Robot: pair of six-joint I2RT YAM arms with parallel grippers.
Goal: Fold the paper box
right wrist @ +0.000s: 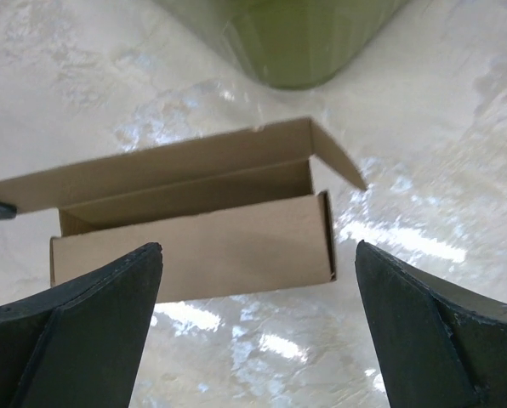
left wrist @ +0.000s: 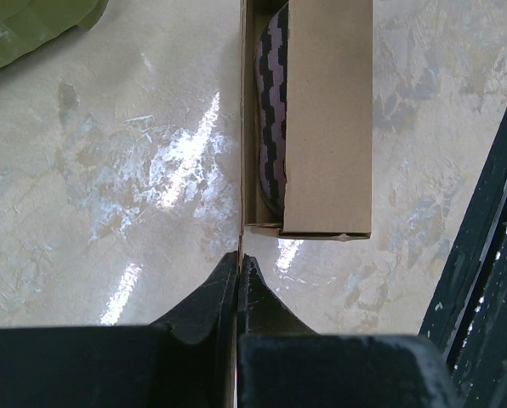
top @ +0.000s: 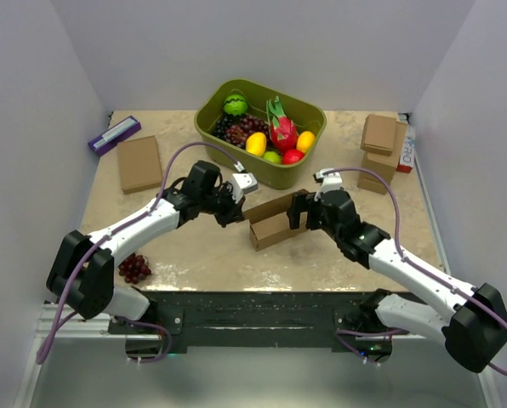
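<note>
We see the left end effector [left wrist: 238, 263] pinching the paper box [left wrist: 326, 127] flap edge | right end effector [right wrist: 258, 251] spread wide, facing its side | box resting on table [top: 202, 255]

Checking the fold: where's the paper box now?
Top view: the paper box lies mid-table by the green bin, between the right claw and the left claw pinching its flap.

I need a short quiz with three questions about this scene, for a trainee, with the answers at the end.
1. True or false: the right gripper is open.
2. The left gripper is shut on: A) a mango; B) a flap of the paper box; C) the green bin's rim.
3. Fill in: the loose grapes lie on the robot's ____ side.
Key: 1 true; 2 B; 3 left.
</note>
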